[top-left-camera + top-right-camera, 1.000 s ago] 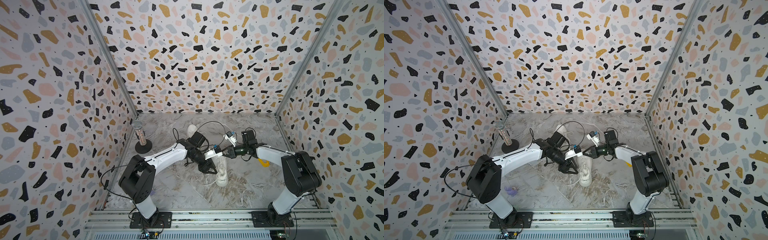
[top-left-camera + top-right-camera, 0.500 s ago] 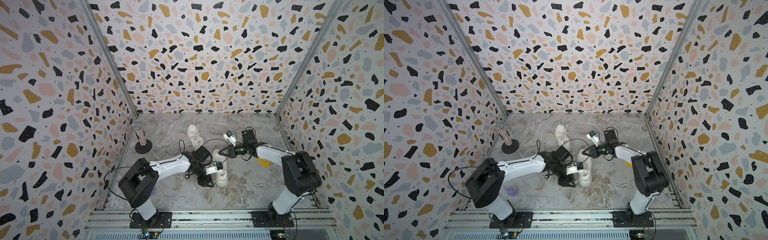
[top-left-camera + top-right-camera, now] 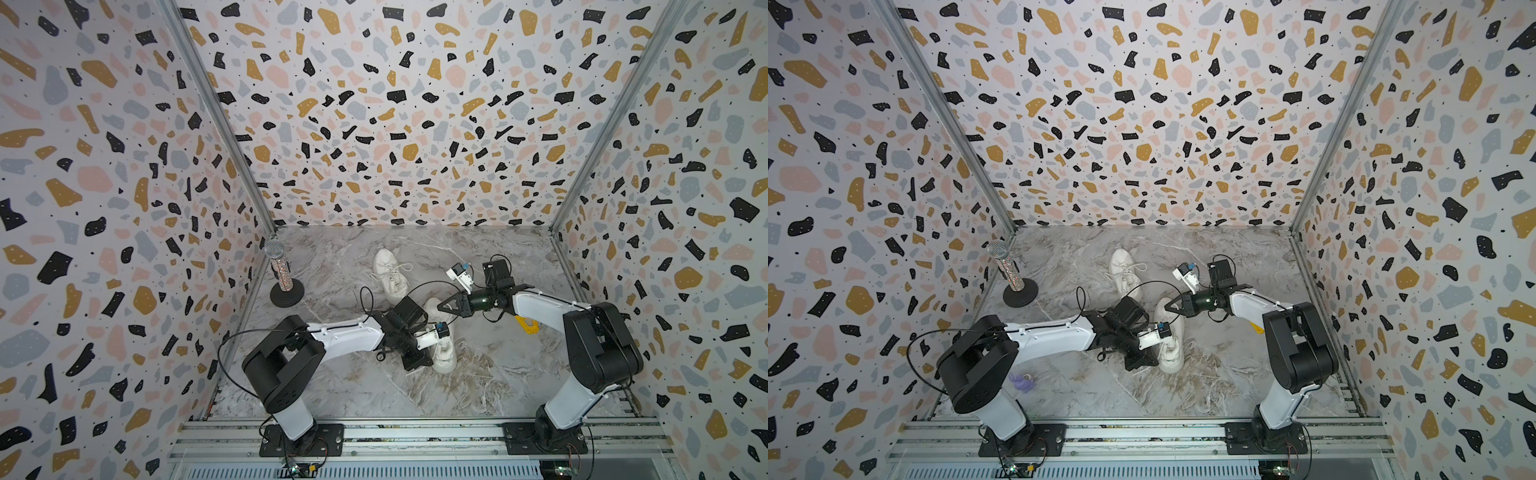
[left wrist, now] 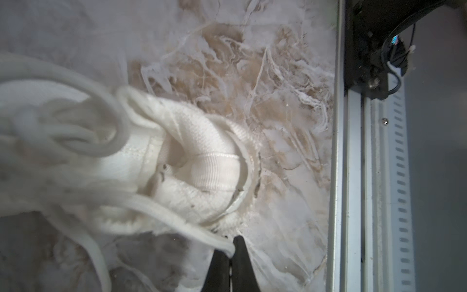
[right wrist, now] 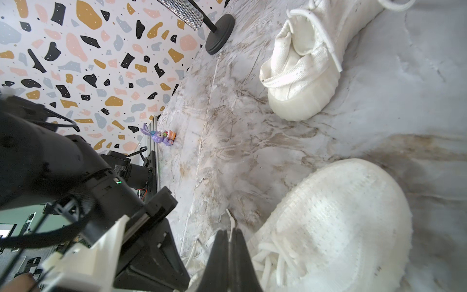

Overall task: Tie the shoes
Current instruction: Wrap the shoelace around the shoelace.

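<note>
We've got the left gripper [image 4: 231,249] nipping the first lace [image 4: 177,217] of the near shoe [image 3: 444,353], the right gripper [image 5: 229,233] clamped on the second lace [image 5: 230,220].

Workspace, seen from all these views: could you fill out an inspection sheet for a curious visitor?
Surface: marble-patterned tabletop, flat.
Job's things: near shoe between the arms, untied; far shoe lying apart behind it.
Clutter: sparkly microphone on a stand by the left wall; purple toy near the left arm's base; yellow object under the right arm.
Grippers: left tool shut on lace by the heel; right tool shut on second lace by the toe.
Cables: black cables loop off both arms.
Surroundings: terrazzo-print walls on three sides; metal rail in front.
</note>
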Controlling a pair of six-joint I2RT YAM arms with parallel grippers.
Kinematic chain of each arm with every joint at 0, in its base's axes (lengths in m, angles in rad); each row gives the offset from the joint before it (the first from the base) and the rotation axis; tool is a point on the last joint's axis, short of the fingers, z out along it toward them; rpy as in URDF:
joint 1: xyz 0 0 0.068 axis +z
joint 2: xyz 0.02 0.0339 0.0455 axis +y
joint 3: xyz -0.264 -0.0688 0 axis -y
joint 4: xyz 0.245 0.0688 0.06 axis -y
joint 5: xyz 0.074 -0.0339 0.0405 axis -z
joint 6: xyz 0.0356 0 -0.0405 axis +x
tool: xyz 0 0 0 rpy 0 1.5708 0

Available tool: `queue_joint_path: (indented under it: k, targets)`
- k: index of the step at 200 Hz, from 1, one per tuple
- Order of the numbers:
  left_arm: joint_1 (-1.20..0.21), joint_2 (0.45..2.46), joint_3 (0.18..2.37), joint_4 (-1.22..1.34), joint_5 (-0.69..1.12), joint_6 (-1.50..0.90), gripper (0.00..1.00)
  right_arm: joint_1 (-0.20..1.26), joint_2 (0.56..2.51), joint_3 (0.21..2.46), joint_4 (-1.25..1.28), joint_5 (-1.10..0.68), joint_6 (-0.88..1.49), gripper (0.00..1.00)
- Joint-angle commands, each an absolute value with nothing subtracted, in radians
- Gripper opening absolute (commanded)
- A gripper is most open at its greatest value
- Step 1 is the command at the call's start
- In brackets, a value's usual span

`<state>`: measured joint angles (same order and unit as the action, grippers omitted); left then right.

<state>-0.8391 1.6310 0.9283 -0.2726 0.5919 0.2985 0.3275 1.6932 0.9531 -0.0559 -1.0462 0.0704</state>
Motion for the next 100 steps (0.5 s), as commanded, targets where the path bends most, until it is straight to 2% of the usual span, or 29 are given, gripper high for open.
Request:
queue_joint_path:
  k: [1, 65, 89, 100]
  targets:
    - [-0.847, 1.583, 0.965, -0.301, 0.684, 0.302, 0.00, 0.331, 1.677, 0.995, -0.095, -1.052, 0.040, 0.00]
    - [-0.893, 1.722, 1.164, -0.280, 0.685, 0.127, 0.01, 0.331, 1.700, 1.021, -0.106, -1.068, 0.055, 0.00]
    - [-0.910, 1.764, 1.201, -0.201, 0.644, 0.054, 0.04, 0.331, 1.706, 1.023, -0.107, -1.081, 0.060, 0.00]
    - [-0.917, 1.781, 1.214, -0.196, 0.639, 0.043, 0.10, 0.331, 1.705, 1.022, -0.107, -1.082, 0.060, 0.00]
